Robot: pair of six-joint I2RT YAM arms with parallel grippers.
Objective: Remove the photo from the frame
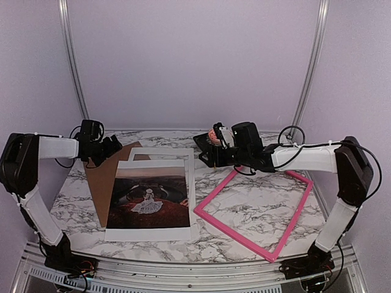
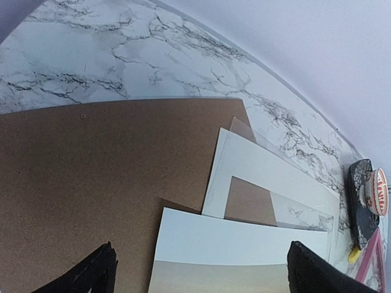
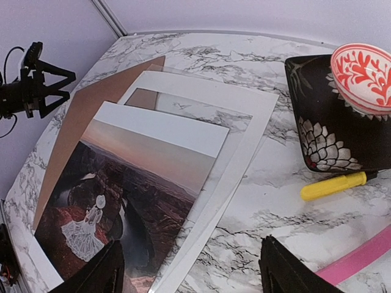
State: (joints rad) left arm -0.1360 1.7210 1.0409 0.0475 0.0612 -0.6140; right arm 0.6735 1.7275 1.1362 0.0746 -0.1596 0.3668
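The photo (image 1: 148, 201), a dark reddish canyon scene with a small white-dressed figure and white margins, lies flat at the table's centre left, on top of the other sheets. In the right wrist view the photo (image 3: 122, 183) fills the lower left. The pink frame (image 1: 232, 235) lies flat on the marble to the right, apart from the photo, with bare table showing through it; a corner of the frame (image 3: 360, 259) shows by the right arm. My left gripper (image 1: 113, 146) (image 2: 204, 271) hovers open over the brown backing board. My right gripper (image 1: 203, 151) (image 3: 189, 271) is open above the sheets' right edge, holding nothing.
A brown backing board (image 1: 101, 177) (image 2: 91, 171) and a white mat with a window (image 1: 162, 152) (image 3: 244, 104) lie under the photo. A black patterned tray (image 3: 330, 122) carrying a red-and-white bowl (image 3: 363, 67) and a yellow pen (image 3: 333, 185) sit at the back centre. Walls close the back and sides.
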